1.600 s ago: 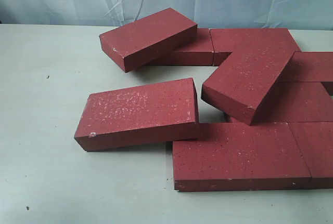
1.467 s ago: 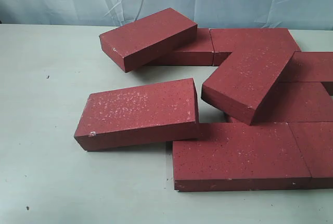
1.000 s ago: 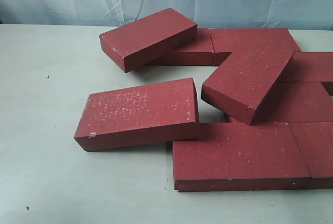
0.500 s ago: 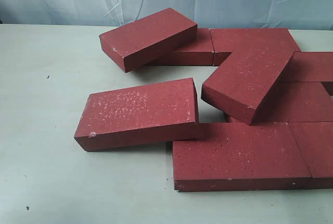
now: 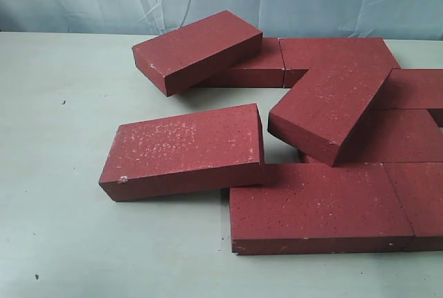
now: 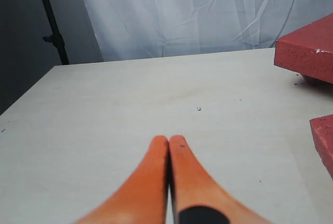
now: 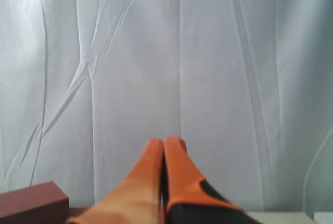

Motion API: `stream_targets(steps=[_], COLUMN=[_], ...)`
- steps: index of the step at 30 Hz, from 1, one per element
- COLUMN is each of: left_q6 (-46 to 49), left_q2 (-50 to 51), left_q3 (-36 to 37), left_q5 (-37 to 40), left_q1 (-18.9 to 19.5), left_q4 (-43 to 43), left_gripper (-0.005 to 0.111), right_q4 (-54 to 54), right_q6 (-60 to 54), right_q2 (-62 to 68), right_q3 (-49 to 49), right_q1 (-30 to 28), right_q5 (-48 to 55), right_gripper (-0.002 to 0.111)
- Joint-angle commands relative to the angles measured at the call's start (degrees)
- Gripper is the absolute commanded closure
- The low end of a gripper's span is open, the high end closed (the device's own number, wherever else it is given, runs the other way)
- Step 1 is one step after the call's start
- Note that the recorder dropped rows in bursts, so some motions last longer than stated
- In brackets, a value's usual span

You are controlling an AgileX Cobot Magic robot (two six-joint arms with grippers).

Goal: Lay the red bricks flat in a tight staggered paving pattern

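So the red bricks (image 5: 325,205) are a jumbled mess on the table (image 5: 55,104), a few propped crooked on others. The left gripper (image 6: 169,141) and right gripper (image 7: 164,142) are both pinched closed, holding nothing.

No writing, label, brand, number or sign could be read in any view; the dark red, rough rectangular paver bricks (image 5: 183,147) bore only white flecks.
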Motion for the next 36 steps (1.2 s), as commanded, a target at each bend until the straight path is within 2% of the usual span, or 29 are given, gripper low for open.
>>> stream_targets(steps=[1,6,12,14,22,36], left_q6=[-0.15,-0.15,-0.15,-0.15,-0.15,-0.15], left_q2=[-0.31,-0.31,-0.31,-0.31,-0.31,-0.31], left_q3=[0.29,0.29,0.29,0.29,0.29,0.29], left_q5=[-0.77,-0.77,-0.77,-0.77,-0.77,-0.77], left_q1=[0.16,0.16,0.16,0.16,0.16,0.16], left_q4=[-0.43,-0.43,-0.43,-0.43,-0.43,-0.43], left_gripper=[0.107,0.107,0.107,0.107,0.107,0.107], right_q4=[-0.35,-0.35,-0.35,-0.35,-1.94,-1.35], right_q6=[-0.34,-0.34,-0.34,-0.34,-0.23,-0.23], right_q2=[-0.39,2.05,11.10,13.29,15.76,16.23], right_q3=[-4.94,-15.47,-29.40,-31.06,-31.64,-31.64], right_q1=[-0.29,-0.29,-0.29,-0.29,-0.29,-0.29], right_q5=[0.16,10.23,26.99,27.81,26.28,32.92], right_gripper=[0.109,0.109,0.109,0.109,0.109,0.109])
